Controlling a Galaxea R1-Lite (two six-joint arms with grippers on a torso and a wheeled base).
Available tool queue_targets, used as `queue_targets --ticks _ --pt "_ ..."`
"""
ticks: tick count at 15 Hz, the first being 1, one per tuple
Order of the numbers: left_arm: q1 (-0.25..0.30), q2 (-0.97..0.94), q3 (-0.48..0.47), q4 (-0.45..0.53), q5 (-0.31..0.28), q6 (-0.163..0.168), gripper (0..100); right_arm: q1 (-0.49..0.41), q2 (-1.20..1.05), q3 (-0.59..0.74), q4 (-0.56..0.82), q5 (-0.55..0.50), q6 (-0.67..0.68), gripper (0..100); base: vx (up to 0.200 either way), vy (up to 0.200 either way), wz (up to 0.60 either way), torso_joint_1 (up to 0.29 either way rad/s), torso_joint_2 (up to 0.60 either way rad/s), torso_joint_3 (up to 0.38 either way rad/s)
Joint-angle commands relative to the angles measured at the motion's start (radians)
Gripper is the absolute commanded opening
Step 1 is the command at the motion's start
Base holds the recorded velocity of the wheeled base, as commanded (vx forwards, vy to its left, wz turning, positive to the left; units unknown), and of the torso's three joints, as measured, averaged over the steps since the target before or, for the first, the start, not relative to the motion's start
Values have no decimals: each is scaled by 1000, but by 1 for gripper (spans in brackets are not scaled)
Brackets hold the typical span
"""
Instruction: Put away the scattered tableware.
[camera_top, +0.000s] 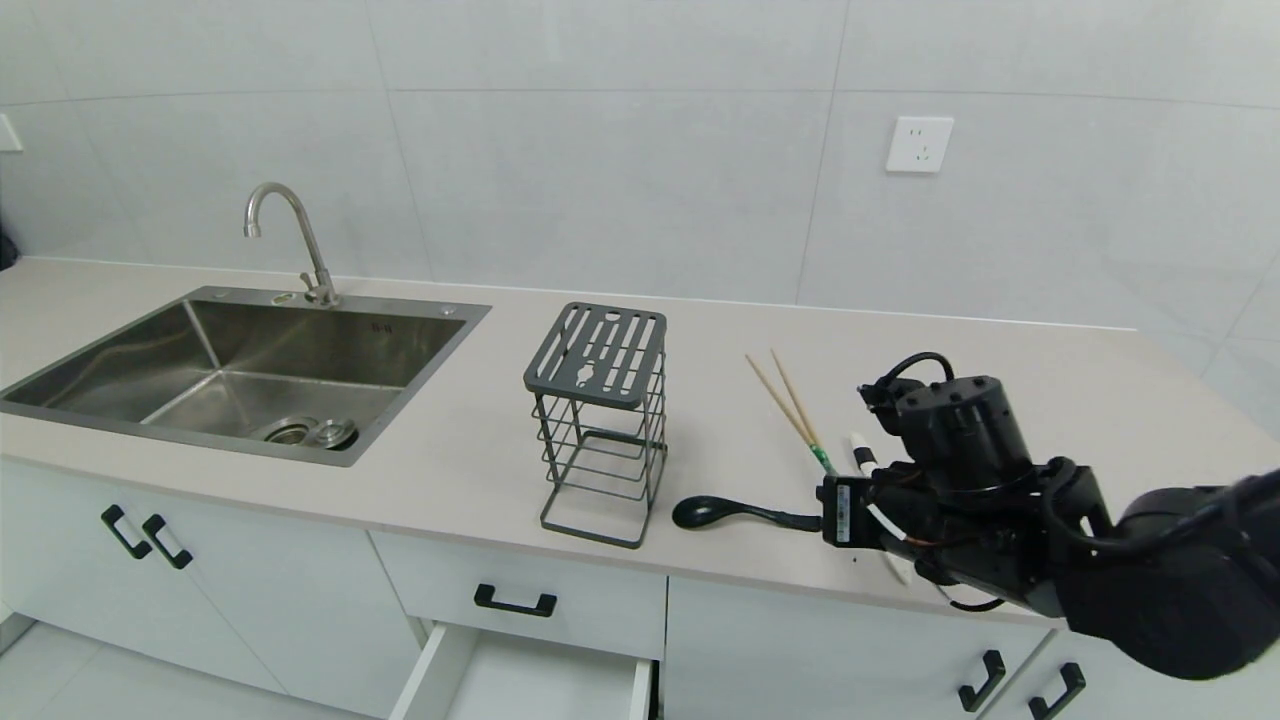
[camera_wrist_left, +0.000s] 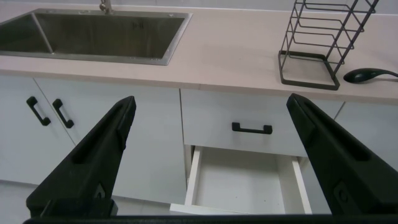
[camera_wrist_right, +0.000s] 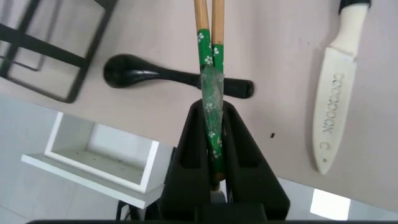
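Observation:
A pair of wooden chopsticks (camera_top: 788, 405) with green patterned ends (camera_wrist_right: 210, 56) is held slanted above the counter right of the wire rack (camera_top: 600, 420). My right gripper (camera_top: 838, 490) is shut on their green ends (camera_wrist_right: 211, 134), the tips pointing toward the wall. A black spoon (camera_top: 718, 512) (camera_wrist_right: 163, 74) lies crosswise just beyond the fingers, near the counter's front edge. A white knife (camera_top: 862, 452) (camera_wrist_right: 336, 106) lies beside the chopsticks. My left gripper (camera_wrist_left: 211, 155) stands open and holds nothing, above counter height in front of the cabinets, facing the open drawer (camera_wrist_left: 245, 180).
The steel sink (camera_top: 230, 370) with its faucet (camera_top: 290, 240) takes the counter's left side. The open white drawer (camera_top: 520, 685) juts out below the rack. The cabinet doors (camera_wrist_left: 43, 112) carry black handles. A wall socket (camera_top: 919, 144) is at the back right.

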Motion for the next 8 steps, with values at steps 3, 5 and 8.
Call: queue_targets --ticks 3,5,8 --pt "0 1 0 0 0 0 100 39 -218 69 -12 3 -1 0 0 0 0 0 0 0" --pt "0 1 0 0 0 0 100 63 -269 102 -87 18 -44 0 0 0 0 0 0 0" --pt "0 1 0 1 0 0 100 66 -332 167 -170 111 -251 0 0 0 0 0 0 0"
